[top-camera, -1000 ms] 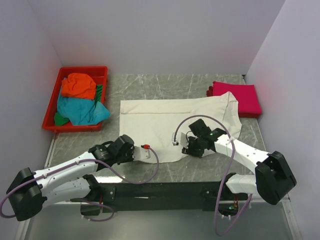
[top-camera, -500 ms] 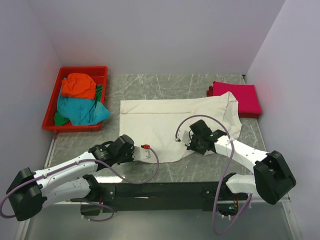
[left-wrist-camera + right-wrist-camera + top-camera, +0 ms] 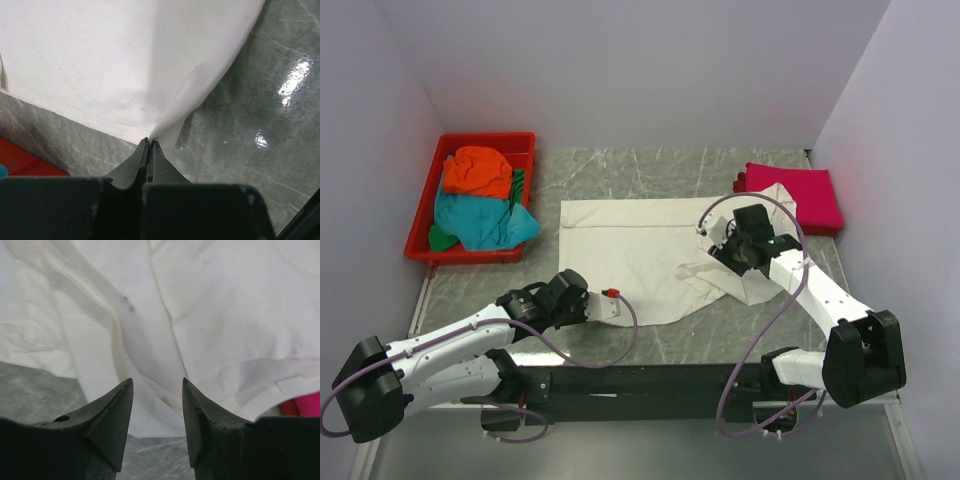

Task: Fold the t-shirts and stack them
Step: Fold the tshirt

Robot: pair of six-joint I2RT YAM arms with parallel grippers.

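Left fingers pinched fully shut on near hem of cream-white t-shirt. Shirt lies spread mid-table, right side folded over itself. Right fingers spread apart above that fold, holding nothing; can't tell if they touch the cloth. Magenta t-shirt folded far right. Orange t-shirt and teal t-shirt in red tray.
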